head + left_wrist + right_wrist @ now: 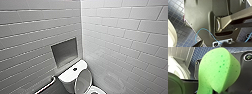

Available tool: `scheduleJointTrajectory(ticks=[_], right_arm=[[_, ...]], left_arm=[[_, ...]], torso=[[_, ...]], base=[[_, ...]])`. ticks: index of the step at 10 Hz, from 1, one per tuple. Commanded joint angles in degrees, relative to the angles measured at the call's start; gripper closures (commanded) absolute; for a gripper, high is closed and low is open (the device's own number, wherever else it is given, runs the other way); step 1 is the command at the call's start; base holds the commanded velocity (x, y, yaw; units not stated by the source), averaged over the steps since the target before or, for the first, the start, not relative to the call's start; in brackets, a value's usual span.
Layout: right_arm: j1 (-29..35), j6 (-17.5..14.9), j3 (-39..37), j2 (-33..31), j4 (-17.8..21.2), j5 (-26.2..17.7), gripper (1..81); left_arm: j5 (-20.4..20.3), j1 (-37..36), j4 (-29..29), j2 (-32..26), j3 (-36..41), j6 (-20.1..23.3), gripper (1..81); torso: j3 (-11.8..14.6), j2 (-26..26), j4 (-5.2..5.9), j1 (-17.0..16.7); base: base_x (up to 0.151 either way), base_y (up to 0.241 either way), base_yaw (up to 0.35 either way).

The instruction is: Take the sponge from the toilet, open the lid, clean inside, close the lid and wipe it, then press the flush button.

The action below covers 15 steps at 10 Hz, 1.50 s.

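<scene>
right gripper (218, 91): jaws were clamped on the sponge, pinching it at its lower edge as far as I could make out
left gripper: honestly couldn't tell if it was released or clenched, the wrist view didn't settle it
sponge (218, 70): just one, bright green with darker specks. It was bent over into a fold and rose straight up out of the right jaws, not touching the toilet
toilet (67, 75): one, glossy white, tucked into the corner of the tiled walls. In the right wrist view it sat out past the jaws and off to one side, well apart from the sponge
lid (83, 79): one, standing up and leaning back toward the tank, so the bowl was open. It was beyond the right jaws, nothing touching it
flush button (74, 69): one small dark dot in the middle of the tank top, with nothing on it
bowl rim (96, 90): only a sliver of it was visible, just under the raised lid
wall niche (64, 51): one grey recess in the wall, right above the tank
rail (48, 85): one pale bar just beside the tank
floor (178, 15): dark blue small tiles, below both wrists
blue cable (205, 30): one thin loop running across the robot's own dark plate, near the left wrist
</scene>
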Motion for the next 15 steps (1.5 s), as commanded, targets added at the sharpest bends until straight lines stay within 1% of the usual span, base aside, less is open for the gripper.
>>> scheduleJointTrajectory(ticks=[1, 2, 4, 5, 6, 7, 8, 9, 10, 11, 13, 14, 15], right_arm=[[8.3, 4.1, 17.5, -14.3, 0.7, -0.7, 81.1], [10.4, 5.4, 18.9, -16.8, 0.7, -0.6, 81.1], [15.2, 8.0, 19.5, -19.8, 0.8, -0.9, 81.1], [17.6, 8.8, 19.5, -20.4, 0.8, -1.3, 81.1], [20.2, 8.9, 19.5, -20.8, 0.9, -1.5, 81.1], [22.1, 9.3, 19.4, -21.0, 0.9, -1.5, 81.1], [24.2, 10.1, 19.2, -21.1, 0.9, -1.6, 81.1], [25.9, 11.0, 19.3, -21.0, 0.7, -1.7, 81.1], [27.3, 11.3, 19.2, -20.9, 0.7, -1.7, 81.1], [28.8, 11.6, 19.0, -20.9, 0.7, -1.7, 81.1], [32.1, 13.0, 18.4, -20.3, 0.6, -3.1, 81.1], [33.4, 13.5, 17.6, -19.3, 0.5, -4.2, 81.1], [34.7, 13.5, 16.3, -18.3, 0.6, -4.3, 81.1]], left_arm=[[4.1, -1.8, -0.2, -0.3, 0.1, 0.1, 1.0], [4.1, -1.8, -0.2, -0.3, 0.1, 0.1, 1.0], [4.1, -1.8, -0.3, -0.2, 0.1, 0.1, 1.0], [4.1, -1.6, -0.4, -0.1, 0.1, 0.1, 1.0], [4.1, -1.4, -0.4, -0.1, 0.1, 0.1, 1.0], [4.1, -1.3, -0.4, 0.0, 0.1, 0.1, 1.0], [4.1, -1.1, -0.4, 0.0, 0.1, 0.1, 1.0], [4.1, -1.0, -0.4, 0.1, 0.1, 0.1, 1.0], [4.1, -0.9, -0.4, 0.2, 0.1, 0.1, 1.0], [4.1, -0.7, -0.4, 0.3, 0.1, 0.1, 1.0], [4.0, -0.4, -0.3, 0.2, 0.1, 0.1, 1.0], [4.0, -0.3, -0.4, 0.2, 0.1, 0.1, 1.0], [4.0, -0.3, -0.4, 0.2, 0.1, 0.1, 1.0]], torso=[[-5.0, -5.6, 0.0, 3.6], [-6.3, -7.1, 0.0, 4.5], [-10.0, -11.2, 0.0, 7.1], [-6.7, -13.4, 0.0, 8.5], [-7.9, -15.2, 0.0, 9.7], [-8.3, -16.8, 4.84, 10.8], [-8.7, -18.6, 5.6, 11.9], [-8.9, -20.0, 6.05, 12.9], [-10.7, -21.5, 7.22, 13.8], [-11.0, -23.4, 9.03, 15.0], [-12.2, -27.7, 13.01, 17.6], [-14.7, -24.0, 13.3, 15.3], [-16.4, -25.9, 13.05, 16.4]], base=[[0.0, 0.0, 0.0], [0.0, 0.0, 0.0], [0.0, 0.0, 0.0], [0.0, 0.0, 0.0], [0.0, 0.0, 0.0], [0.0, 0.0, 0.0], [0.0, 0.0, 0.0], [0.0, 0.0, 0.0], [0.0, 0.0, 0.0], [0.0, 0.0, 0.0], [0.0, 0.0, 0.0], [0.0, 0.0, 0.0], [0.0, 0.0, 0.0]])
